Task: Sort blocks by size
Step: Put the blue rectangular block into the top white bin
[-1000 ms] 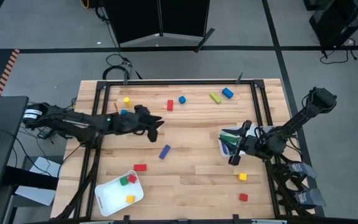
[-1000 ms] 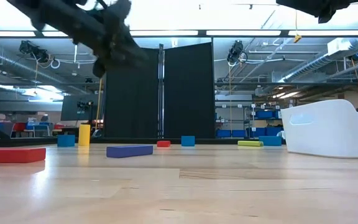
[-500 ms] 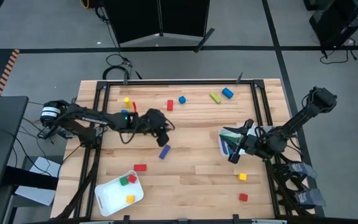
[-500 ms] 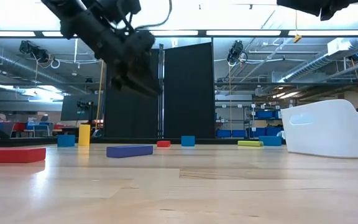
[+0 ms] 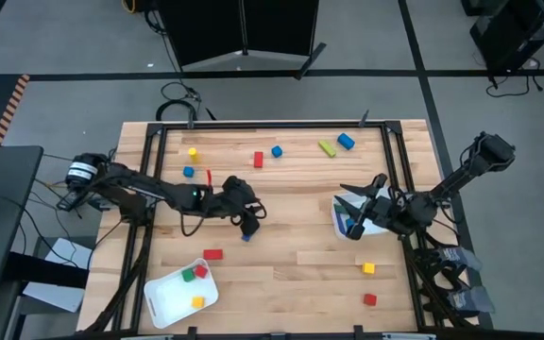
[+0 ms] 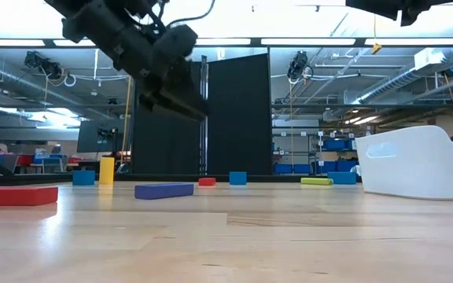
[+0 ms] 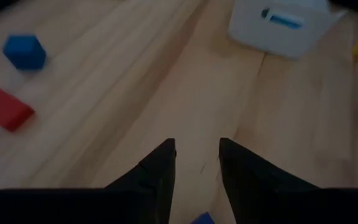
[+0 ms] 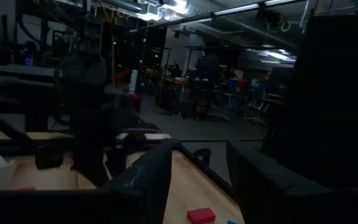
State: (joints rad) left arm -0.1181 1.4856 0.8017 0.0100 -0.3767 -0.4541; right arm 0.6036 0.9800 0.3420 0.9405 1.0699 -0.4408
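The left pincer [image 5: 249, 225] hangs over the middle of the desk [image 5: 291, 274], fingers [image 7: 160, 168] parted and empty, directly above the blue bar [image 6: 163, 190], which lies flat on the wood. The right pincer [image 5: 352, 219] sits over the white tray [image 5: 338, 215] at the right edge, apparently also spread, holding nothing.

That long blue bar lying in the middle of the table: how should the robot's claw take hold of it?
Probably from straight above, fingers across the narrow width at mid-length. The blue bar lies flat on the table, long and low, with bare wood on both long sides. The left gripper hangs right above it, fingers open.
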